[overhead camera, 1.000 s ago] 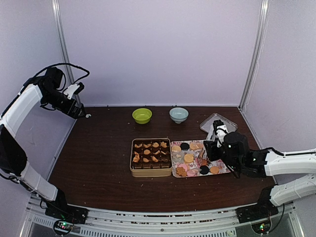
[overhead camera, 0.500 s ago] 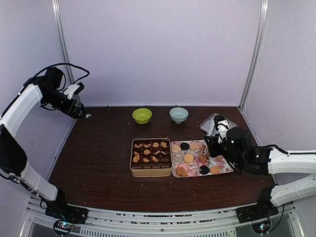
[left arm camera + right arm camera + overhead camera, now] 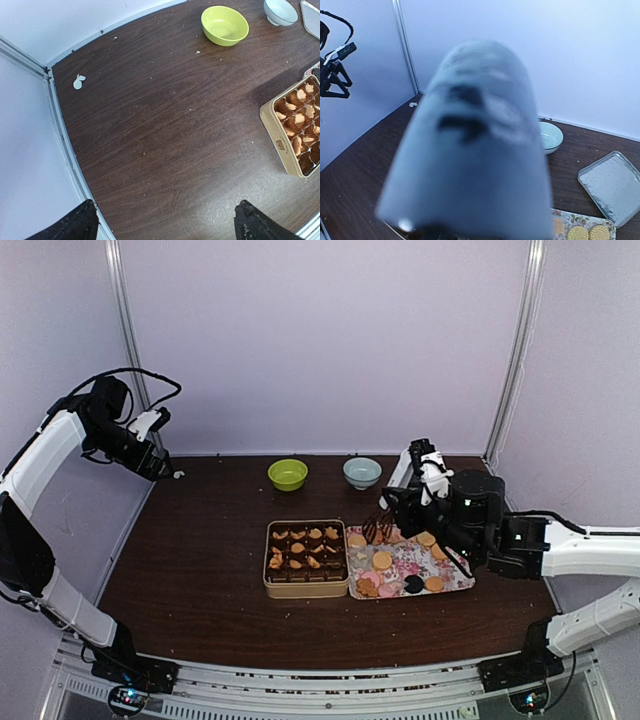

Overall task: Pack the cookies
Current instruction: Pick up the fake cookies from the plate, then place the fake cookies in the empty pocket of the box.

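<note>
Round tan-orange, pink and dark cookies [image 3: 383, 560] lie on a floral tray [image 3: 455, 565]. More tan cookies sit in the brown paper cups of the tan tin [image 3: 307, 558], which also shows in the left wrist view [image 3: 280, 145]. My right gripper [image 3: 376, 529] hangs over the tray's far left corner, next to the tin. A blurred grey-blue shape [image 3: 470, 145] fills the right wrist view and hides the fingers, so I cannot tell whether they hold anything. Two tan cookies [image 3: 590, 233] show at that view's bottom edge. My left gripper [image 3: 167, 225] is open and empty, raised at the table's far left.
A green bowl [image 3: 287, 474] and a pale blue bowl [image 3: 362, 472] stand behind the tin and the tray. A silver tray [image 3: 612, 187] lies at the far right, behind my right arm in the top view. White walls close in the table.
My right arm has risen and swung left and away across the floral tray, from its right side to its far left corner. The left arm has not moved.
</note>
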